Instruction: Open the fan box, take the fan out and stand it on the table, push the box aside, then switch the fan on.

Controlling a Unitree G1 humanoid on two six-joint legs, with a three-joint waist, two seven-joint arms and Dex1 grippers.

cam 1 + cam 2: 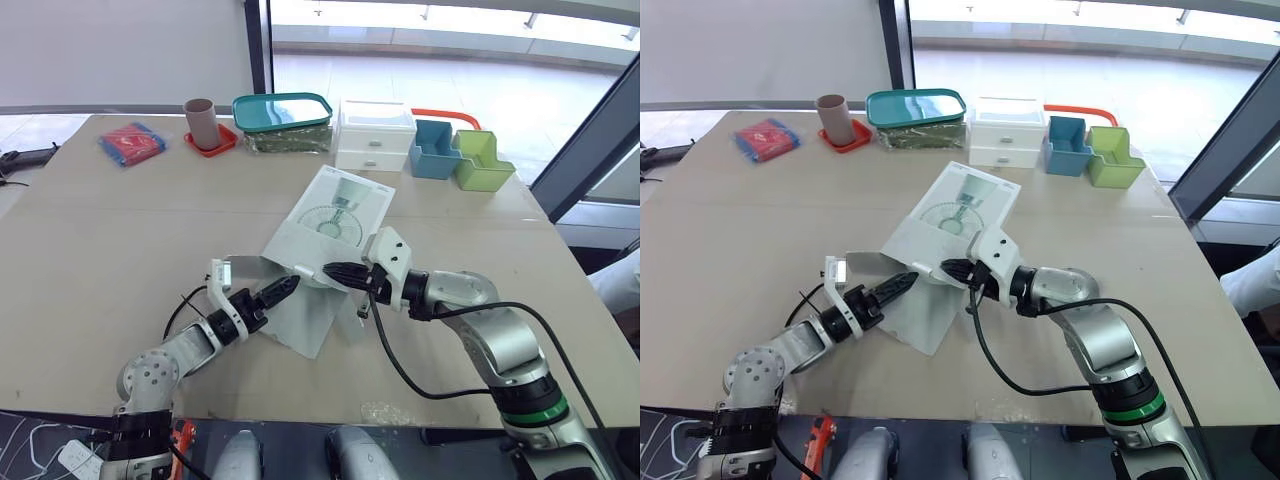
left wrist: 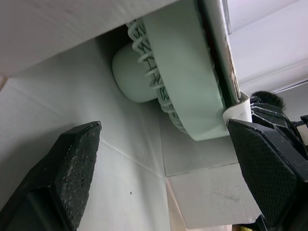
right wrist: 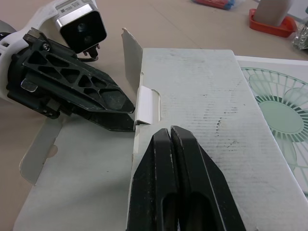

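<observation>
**A:** When you looked along the left gripper (image 1: 284, 289), what sat ahead of it?

**B:** The open end of the fan box (image 1: 338, 212). My fingers (image 2: 72, 163) were spread wide, gripping nothing; just ahead and between them the pale green fan (image 2: 179, 82) lay inside the box, its grille and round hub towards me.

**A:** And the right gripper (image 3: 171, 134)?

**B:** Clenched, finger against finger, nothing between; its tips lay over the box's top panel, right at the open edge. The left gripper's tips were just beyond them, at the small white tab (image 3: 146, 105) folded there; I couldn't tell whether they touched it.

**A:** The box itself?

**B:** Flat on the table (image 1: 110, 230) beneath both grippers; one flap (image 3: 72, 168) lay spread on the tabletop under the left one.
</observation>
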